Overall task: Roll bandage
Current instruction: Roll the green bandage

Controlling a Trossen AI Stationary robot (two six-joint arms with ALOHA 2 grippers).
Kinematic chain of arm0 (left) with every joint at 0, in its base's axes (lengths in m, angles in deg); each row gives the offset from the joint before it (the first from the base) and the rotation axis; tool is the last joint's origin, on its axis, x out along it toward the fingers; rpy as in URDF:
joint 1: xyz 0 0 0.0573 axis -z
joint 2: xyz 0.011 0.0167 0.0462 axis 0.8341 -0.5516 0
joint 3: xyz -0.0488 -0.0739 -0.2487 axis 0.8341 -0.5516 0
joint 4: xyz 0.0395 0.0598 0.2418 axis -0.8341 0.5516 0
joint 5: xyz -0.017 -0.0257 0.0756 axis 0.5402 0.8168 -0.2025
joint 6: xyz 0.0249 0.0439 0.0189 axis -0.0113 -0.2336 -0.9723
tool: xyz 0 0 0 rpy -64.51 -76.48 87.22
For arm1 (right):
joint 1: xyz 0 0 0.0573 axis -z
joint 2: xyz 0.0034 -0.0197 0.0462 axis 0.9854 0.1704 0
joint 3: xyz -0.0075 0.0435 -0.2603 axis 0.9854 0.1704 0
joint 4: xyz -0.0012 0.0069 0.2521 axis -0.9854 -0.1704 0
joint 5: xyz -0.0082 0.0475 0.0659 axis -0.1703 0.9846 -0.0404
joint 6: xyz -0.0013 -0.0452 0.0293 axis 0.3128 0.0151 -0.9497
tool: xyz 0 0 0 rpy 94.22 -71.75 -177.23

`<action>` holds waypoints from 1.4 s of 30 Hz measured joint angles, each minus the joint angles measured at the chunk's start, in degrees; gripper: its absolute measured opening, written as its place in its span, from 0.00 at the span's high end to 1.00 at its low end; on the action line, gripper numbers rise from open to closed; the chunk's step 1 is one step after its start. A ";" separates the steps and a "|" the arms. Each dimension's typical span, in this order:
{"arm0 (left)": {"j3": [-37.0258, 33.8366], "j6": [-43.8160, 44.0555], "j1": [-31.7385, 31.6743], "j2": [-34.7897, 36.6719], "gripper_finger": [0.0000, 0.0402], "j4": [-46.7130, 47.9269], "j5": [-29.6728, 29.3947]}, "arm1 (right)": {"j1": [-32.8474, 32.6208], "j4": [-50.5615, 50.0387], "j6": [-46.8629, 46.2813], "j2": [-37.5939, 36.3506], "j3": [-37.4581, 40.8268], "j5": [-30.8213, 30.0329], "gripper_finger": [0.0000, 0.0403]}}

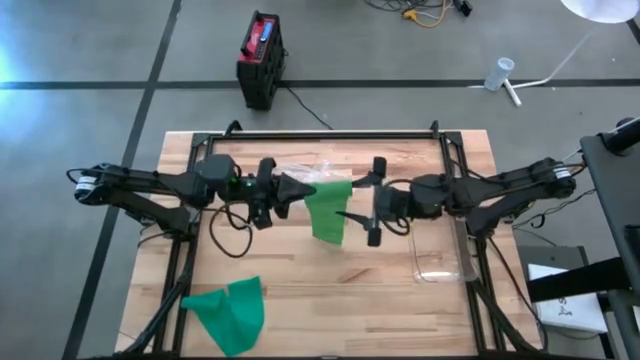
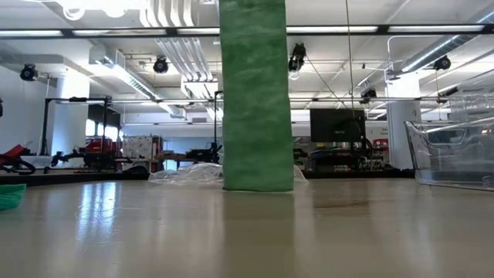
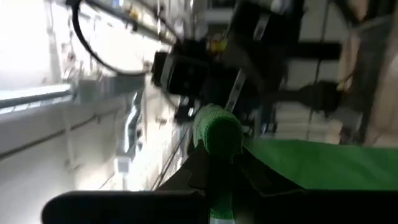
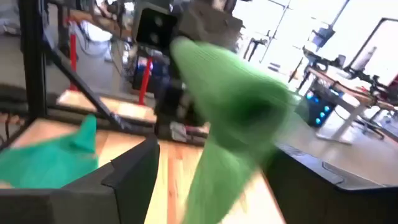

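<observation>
at the bottom left of the high view a second green bandage (image 1: 229, 312) lies crumpled on the bare wooden table (image 1: 300, 290), well apart from both arms; it looks parked there, out of the way of the work.

nearer the middle, the green bandage (image 1: 327, 208) in play hangs as a flat strip from between the two arms down to the table. in the low view it stands as a straight green column in the centre of the frame, its lower edge at or just off the tabletop. it is likely held high so the loose length hangs untangled and can be wound up evenly.

the left gripper (image 1: 290, 187), left of centre in the high view, is clenched on the bandage's upper end; its wrist view shows a small green roll pinched between the dark fingers (image 3: 205, 171) with the sheet running off to the lower right. this reads as the anchor and the core of the roll.

the right gripper (image 1: 371, 205), just right of the strip, stands released with its fingers spread wide, one either side of the fabric's edge. in its wrist view the green cloth passes between the fingers without being pinched, probably to take a fresh hold.

at the right of the table a clear plastic bin (image 1: 438, 250) sits beneath the right arm. beyond the arms, at the far edge, some crumpled clear wrapping (image 1: 300, 170) lies discarded.
</observation>
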 joint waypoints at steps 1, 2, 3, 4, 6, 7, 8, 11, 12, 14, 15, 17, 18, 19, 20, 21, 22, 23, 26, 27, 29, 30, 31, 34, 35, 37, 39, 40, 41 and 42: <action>-0.02 0.20 0.05 0.00 0.96 0.03 1.69 | -0.71 -1.46 0.18 -0.60 0.11 -1.08 0.33; -0.04 0.71 0.09 0.00 0.96 0.07 3.37 | -1.46 -2.41 0.66 -1.20 0.25 -2.62 0.33; -0.04 1.46 0.11 0.00 0.96 0.17 5.19 | -2.42 -2.95 1.35 -1.78 0.44 -4.54 0.33; -0.04 2.23 0.11 0.00 0.96 0.28 6.81 | -3.42 -2.97 2.16 -2.23 0.69 -6.49 0.33; -0.04 3.26 0.11 0.00 0.96 0.77 9.74 | -5.04 -1.42 2.65 -2.93 1.29 -9.08 0.35; -0.04 3.35 0.11 0.00 0.96 0.99 10.61 | -5.62 0.21 2.50 -3.05 1.53 -9.13 0.35; -0.03 3.41 0.11 0.00 0.96 1.10 10.79 | -6.07 1.78 2.48 -3.09 1.72 -8.50 0.36; 2.42 3.64 0.15 0.04 0.96 5.08 11.57 | -7.03 5.25 1.70 -2.86 2.12 -4.47 0.38; 3.70 3.99 0.15 0.10 0.96 7.59 11.51 | -7.17 5.84 1.10 -2.78 2.12 -3.48 0.38; 6.64 4.42 0.09 0.11 0.96 13.28 10.67 | -7.33 6.31 0.40 -2.78 2.12 -2.30 0.38; 8.07 4.37 0.08 0.11 0.96 16.38 10.35 | -7.35 6.39 0.18 -2.80 2.12 -2.15 0.37; 10.62 4.02 0.07 0.11 0.96 21.23 9.78 | -7.27 6.96 -0.55 -2.80 2.13 -2.20 0.36; 11.67 4.01 0.10 0.11 0.96 22.68 9.23 | -7.23 7.25 -0.62 -2.80 2.20 -2.38 0.36; 12.53 4.22 0.11 0.11 0.96 23.60 8.69 | -7.22 7.40 -0.64 -2.80 2.21 -2.57 0.35; 13.14 4.75 0.11 0.11 0.96 24.30 8.21 | -7.22 7.66 -0.64 -2.80 2.21 -2.56 0.34; 13.51 5.19 0.11 0.11 0.96 24.54 7.84 | -7.21 7.89 -0.62 -2.80 2.21 -2.56 0.33; 13.78 5.28 0.11 0.11 0.96 24.61 7.77 | -7.10 8.26 -0.58 -2.80 2.21 -2.46 0.32; 13.95 5.32 0.09 0.11 0.96 24.64 7.68 | -6.94 9.22 -0.45 -2.78 2.35 -2.37 0.31; 13.83 4.27 0.09 0.11 0.96 24.50 7.69 | -6.51 16.01 1.16 -2.04 3.34 -2.56 0.29; 13.56 3.63 0.11 0.11 0.96 24.49 7.70 | -6.45 18.39 1.60 -1.68 3.72 -2.56 0.29; 13.33 3.34 0.09 0.05 0.96 24.92 7.72 | -6.37 20.79 1.86 -0.78 4.51 -2.29 0.29; 13.33 3.34 0.09 0.03 0.96 24.78 7.72 | -6.15 21.94 1.67 -0.13 4.59 -1.92 0.30; 13.31 3.26 0.04 0.02 0.96 24.75 7.72 | -5.92 22.71 1.41 0.50 4.72 -1.88 0.30; 13.36 2.82 0.05 0.02 0.96 24.37 7.80 | -5.12 23.30 -0.19 2.06 4.81 -2.11 0.32; 13.51 2.84 0.05 0.02 0.96 24.37 7.90 | -4.87 23.64 -1.17 2.57 4.79 -2.16 0.33; 13.80 2.86 0.05 0.00 0.96 24.45 8.06 | -4.35 24.20 -2.87 3.06 4.55 -2.08 0.35; 13.90 2.89 0.05 0.02 0.96 23.99 8.86 | -3.76 24.51 -4.07 3.17 4.51 -1.93 0.37; 13.90 2.89 0.05 0.02 0.96 23.99 8.90 | -3.36 24.79 -4.38 3.44 4.37 -1.87 0.39; 13.90 2.96 0.03 0.02 0.96 24.07 8.87 | -3.09 24.69 -4.77 3.49 4.35 -1.65 0.40; 13.89 2.97 0.01 0.01 0.96 24.28 8.88 | -2.95 24.46 -5.12 3.54 4.40 -1.56 0.42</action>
